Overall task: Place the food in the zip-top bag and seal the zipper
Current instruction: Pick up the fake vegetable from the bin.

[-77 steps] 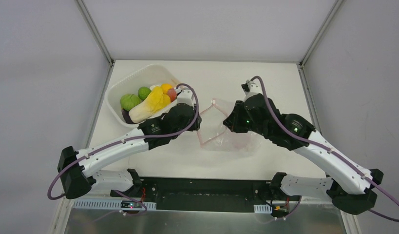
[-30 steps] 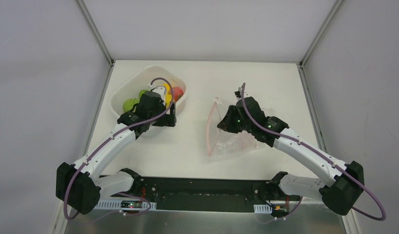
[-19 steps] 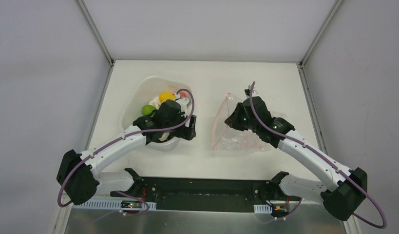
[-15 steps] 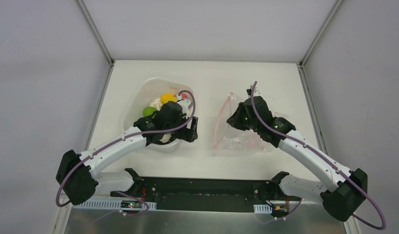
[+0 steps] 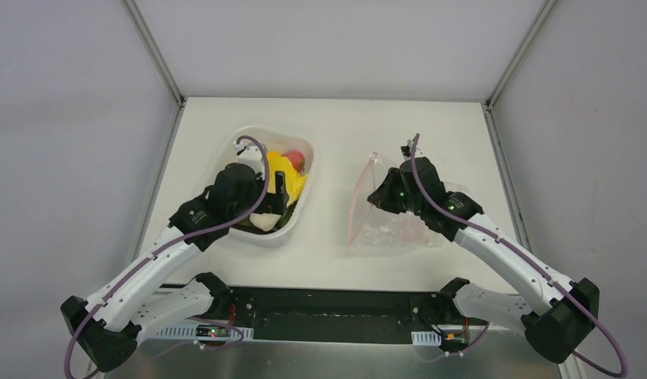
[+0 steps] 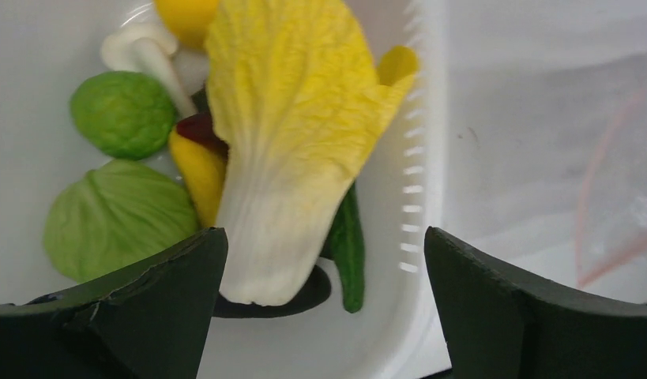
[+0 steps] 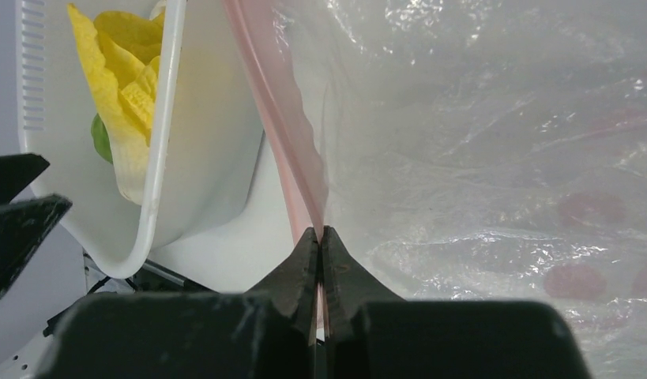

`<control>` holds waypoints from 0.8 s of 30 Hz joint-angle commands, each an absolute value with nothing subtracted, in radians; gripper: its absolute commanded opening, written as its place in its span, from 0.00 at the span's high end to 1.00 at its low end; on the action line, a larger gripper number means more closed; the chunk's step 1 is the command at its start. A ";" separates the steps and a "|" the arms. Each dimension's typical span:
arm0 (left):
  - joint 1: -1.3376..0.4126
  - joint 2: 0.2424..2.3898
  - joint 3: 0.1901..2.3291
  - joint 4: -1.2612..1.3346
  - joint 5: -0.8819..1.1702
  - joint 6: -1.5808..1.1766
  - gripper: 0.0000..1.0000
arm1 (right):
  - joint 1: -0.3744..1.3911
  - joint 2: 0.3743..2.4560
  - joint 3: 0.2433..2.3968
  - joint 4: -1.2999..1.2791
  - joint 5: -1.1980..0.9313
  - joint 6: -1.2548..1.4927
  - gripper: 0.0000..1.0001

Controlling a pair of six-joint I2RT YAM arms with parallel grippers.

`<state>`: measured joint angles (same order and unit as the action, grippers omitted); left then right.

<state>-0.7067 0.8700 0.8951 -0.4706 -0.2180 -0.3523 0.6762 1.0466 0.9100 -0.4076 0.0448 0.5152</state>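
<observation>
The food lies in a white tub: a yellow and cream leaf, green pieces, a green pod, a dark purple piece and a pink-red one. My left gripper hovers open over the tub's near right part, holding nothing. It shows in the top view too. The zip-top bag lies right of the tub. My right gripper is shut on the zipper and holds that edge up off the table, so the bag's mouth faces the tub.
The tub's right wall stands close to the raised bag mouth. Faint red marks show through the crinkled bag film. White table lies behind both things, with metal frame posts at the far corners.
The tub has slid right and nearer, toward the bag. My left gripper has drawn back from the tub's right rim to above the food and opened wider. The right gripper holds the zipper lower.
</observation>
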 commanded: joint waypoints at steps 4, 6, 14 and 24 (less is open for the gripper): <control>-0.527 0.985 0.888 -0.510 -0.171 -0.271 0.01 | 0.673 1.064 0.911 -0.373 -0.050 0.526 0.98; -0.518 1.052 0.951 -0.543 -0.156 -0.209 0.01 | 0.672 1.070 0.913 -0.372 -0.058 0.526 0.97; -0.491 1.278 1.166 -0.630 -0.004 -0.049 0.01 | 0.672 1.052 0.907 -0.380 -0.058 0.522 0.95; -0.408 1.552 1.371 -0.735 0.224 -0.030 0.01 | 0.672 1.047 0.900 -0.382 -0.066 0.518 0.95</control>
<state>-0.4114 1.4910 1.2938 -0.6601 0.0963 -0.0612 0.6758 1.0683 0.9028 -0.4007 -0.0483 0.5159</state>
